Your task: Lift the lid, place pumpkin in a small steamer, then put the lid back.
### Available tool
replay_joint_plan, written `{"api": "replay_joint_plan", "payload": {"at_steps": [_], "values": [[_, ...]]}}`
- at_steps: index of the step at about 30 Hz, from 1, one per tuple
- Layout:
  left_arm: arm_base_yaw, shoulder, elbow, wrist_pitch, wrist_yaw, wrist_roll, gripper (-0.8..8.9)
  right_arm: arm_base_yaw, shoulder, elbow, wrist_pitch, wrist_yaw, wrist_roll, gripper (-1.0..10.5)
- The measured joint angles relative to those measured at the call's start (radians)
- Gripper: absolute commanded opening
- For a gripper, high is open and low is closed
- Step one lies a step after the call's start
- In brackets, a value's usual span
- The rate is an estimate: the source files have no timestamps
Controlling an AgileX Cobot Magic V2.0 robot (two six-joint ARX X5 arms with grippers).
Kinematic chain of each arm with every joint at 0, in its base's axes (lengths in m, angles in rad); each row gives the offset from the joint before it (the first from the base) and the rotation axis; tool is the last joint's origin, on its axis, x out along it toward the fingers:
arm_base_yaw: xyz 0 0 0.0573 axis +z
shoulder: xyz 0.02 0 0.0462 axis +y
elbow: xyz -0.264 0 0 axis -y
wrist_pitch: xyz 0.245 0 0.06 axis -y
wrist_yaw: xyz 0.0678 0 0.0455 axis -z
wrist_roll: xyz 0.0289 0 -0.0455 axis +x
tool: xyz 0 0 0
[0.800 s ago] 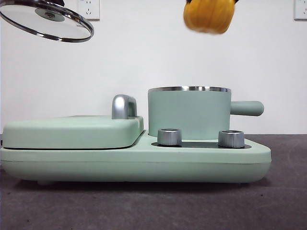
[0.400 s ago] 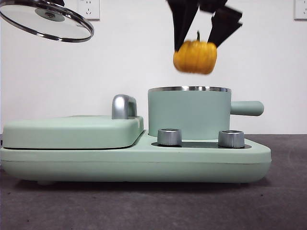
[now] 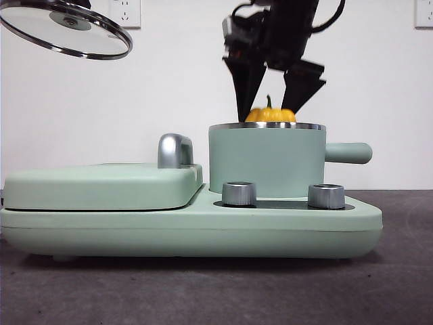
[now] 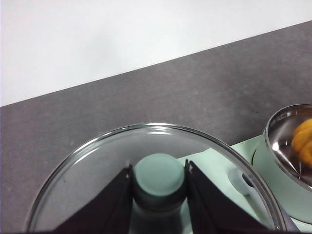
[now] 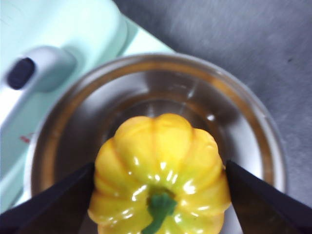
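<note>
The mint-green small steamer (image 3: 267, 162) stands on the right half of the appliance with its steel rim open. The yellow-orange pumpkin (image 3: 270, 115) sits partly inside it, only its top and green stem showing above the rim. My right gripper (image 3: 269, 114) reaches down from above with a jaw against each side of the pumpkin (image 5: 161, 151), which hangs over the shiny pot interior (image 5: 73, 126). The glass lid (image 3: 67, 30) is held high at the upper left, tilted. My left gripper (image 4: 159, 168) is shut on the lid's mint-green knob (image 4: 158, 175).
The flat mint-green griddle cover (image 3: 101, 186) with a steel handle (image 3: 174, 150) fills the appliance's left half. Two steel dials (image 3: 239, 193) (image 3: 326, 196) sit in front of the pot. The pot's side handle (image 3: 348, 153) points right. A white wall stands behind.
My right gripper has come down with the pumpkin from high above the pot until its lower part is inside the rim. The lid has stayed where it was.
</note>
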Motion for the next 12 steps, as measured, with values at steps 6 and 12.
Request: {"api": "replay_joint_plan", "payload": {"at_steps": [6, 12], "values": [[0.000, 0.000, 0.000, 0.001, 0.000, 0.000, 0.10, 0.002, 0.074, 0.000, 0.003, 0.000, 0.000, 3.5], [0.000, 0.000, 0.000, 0.003, 0.000, 0.000, 0.10, 0.016, 0.085, 0.000, 0.042, 0.000, 0.000, 3.5]]}}
